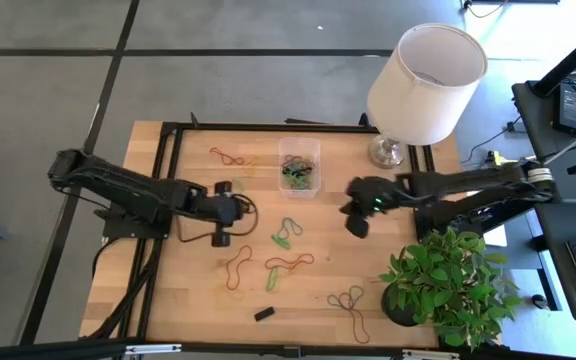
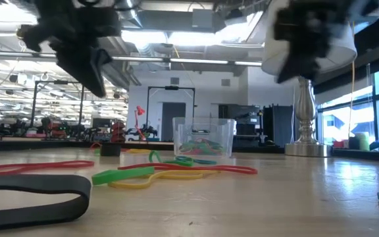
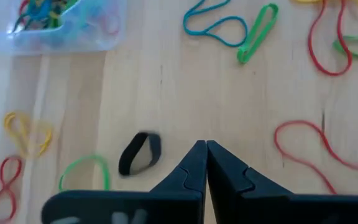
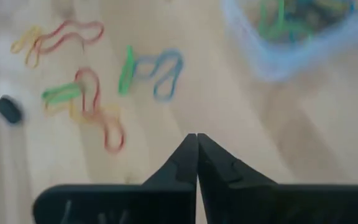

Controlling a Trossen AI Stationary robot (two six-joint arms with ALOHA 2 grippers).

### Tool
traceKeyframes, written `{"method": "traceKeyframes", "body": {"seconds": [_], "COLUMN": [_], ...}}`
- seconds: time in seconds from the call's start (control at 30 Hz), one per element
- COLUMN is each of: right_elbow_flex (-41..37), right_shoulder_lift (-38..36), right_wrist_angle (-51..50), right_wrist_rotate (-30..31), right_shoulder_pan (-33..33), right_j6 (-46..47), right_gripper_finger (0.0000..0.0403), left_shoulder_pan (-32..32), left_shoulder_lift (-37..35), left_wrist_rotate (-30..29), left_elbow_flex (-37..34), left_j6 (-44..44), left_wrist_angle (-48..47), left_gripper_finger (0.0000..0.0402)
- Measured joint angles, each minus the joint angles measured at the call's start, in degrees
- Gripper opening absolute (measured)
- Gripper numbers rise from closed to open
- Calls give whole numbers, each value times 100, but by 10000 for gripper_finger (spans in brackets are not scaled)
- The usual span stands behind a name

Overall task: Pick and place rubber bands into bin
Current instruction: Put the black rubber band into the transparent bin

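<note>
Meanwhile both grippers closed, empty; rubber bands [image 1: 287, 233] scattered near bin [image 1: 299, 167].

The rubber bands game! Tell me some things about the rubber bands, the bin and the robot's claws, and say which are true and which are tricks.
1. The bin already has rubber bands inside. True.
2. Every rubber band is in the bin. False: many rubber bands lie loose on the table.
3. The left gripper is shut and holds nothing. True.
4. The right gripper is wide open. False: its fingers are pressed together, empty.
5. A black band lies on the wood near the left gripper. True.
6. The bin is tipped over. False: it stands upright.
</note>
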Motion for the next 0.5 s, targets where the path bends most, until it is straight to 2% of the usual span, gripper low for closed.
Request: {"method": "traceKeyframes", "body": {"seconds": [0.1, 0.27, 0.5], "right_elbow_flex": [-604, -1362, -1842], "right_shoulder_lift": [-643, -1473, -2042], "right_wrist_angle": [58, 262, 456], "right_wrist_rotate": [2, 3, 7], "right_shoulder_pan": [250, 540, 684], "right_j6": [427, 783, 701], "right_gripper_finger": [9, 9, 9], "left_shoulder_pan": [138, 535, 1126], "left_shoulder_lift": [613, 1474, 2347], "left_wrist_rotate": [103, 279, 405], "left_elbow_flex": [283, 678, 1042], "left_j6": [36, -52, -114], "left_wrist_angle": [-83, -186, -551], "left_gripper_finger": [26, 80, 142]}}
